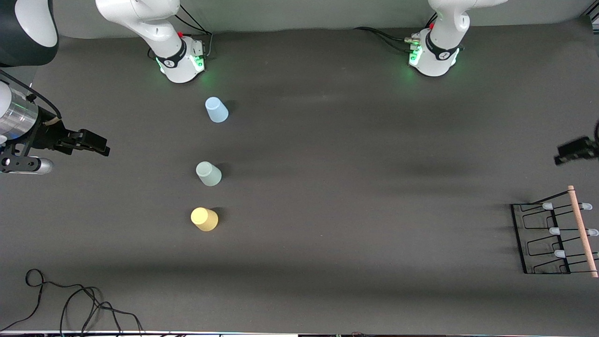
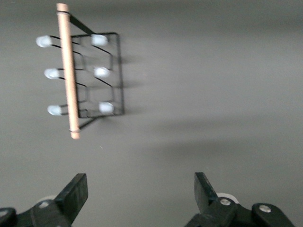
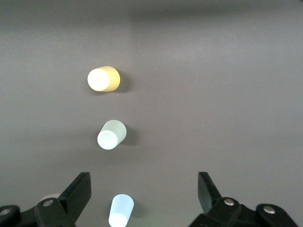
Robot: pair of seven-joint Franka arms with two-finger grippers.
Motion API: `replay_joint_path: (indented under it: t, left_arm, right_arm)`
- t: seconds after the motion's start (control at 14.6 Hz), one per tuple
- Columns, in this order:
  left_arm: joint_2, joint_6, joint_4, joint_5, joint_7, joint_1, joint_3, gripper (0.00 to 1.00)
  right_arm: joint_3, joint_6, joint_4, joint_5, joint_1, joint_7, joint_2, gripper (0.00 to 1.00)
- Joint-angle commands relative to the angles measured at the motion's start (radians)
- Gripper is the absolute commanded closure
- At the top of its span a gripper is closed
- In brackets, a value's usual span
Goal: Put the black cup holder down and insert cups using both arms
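The rack (image 1: 554, 236) stands at the left arm's end of the worktop (image 1: 351, 210); three upside-down cups, blue (image 1: 216, 110), green (image 1: 208, 173) and yellow (image 1: 204, 219), line up toward the right arm's end. Both the left gripper (image 2: 141, 189) and the right gripper (image 3: 144, 189) hang with jaws wide and empty. The left should probably drop squarely across the wooden handle (image 2: 68, 71) before lifting.

The black cup holder (image 1: 543, 241) is a thin wire rack with a rectangular base, six pale-tipped pegs in two rows and a light wooden rod handle along its top. It stands upright on the table at the left arm's end.

Three small tapered cups stand upside down in a line, well apart from the black cup holder, toward the right arm's end. The light blue cup (image 1: 216, 110) is farthest from the front camera. The pale green cup (image 1: 208, 173) stands between. The yellow cup (image 1: 204, 219) is nearest.
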Motion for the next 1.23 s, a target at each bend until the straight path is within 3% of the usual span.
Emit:
replay_joint_path:
  t: [0.0,0.14,0.55,1.16]
  left_arm:
    - [0.099,0.073,0.027,-0.016,0.078,0.048,-0.003,0.0]
    - [0.191,0.183,0.02,-0.003,0.146,0.073,-0.004,0.0]
    - [0.335,0.348,0.036,-0.004,0.267,0.12,-0.004,0.0]
    - [0.447,0.349,0.126,-0.023,0.343,0.157,-0.007,0.0]
  right_arm:
    - [0.005,-0.013,0.019,-0.009,-0.003,-0.019,0.008,0.0]
    - [0.005,-0.013,0.021,-0.009,-0.003,-0.019,0.009,0.0]
    - [0.005,-0.013,0.022,-0.009,-0.005,-0.017,0.011,0.0]
    - [0.005,-0.012,0.022,-0.009,-0.003,-0.008,0.011,0.0]
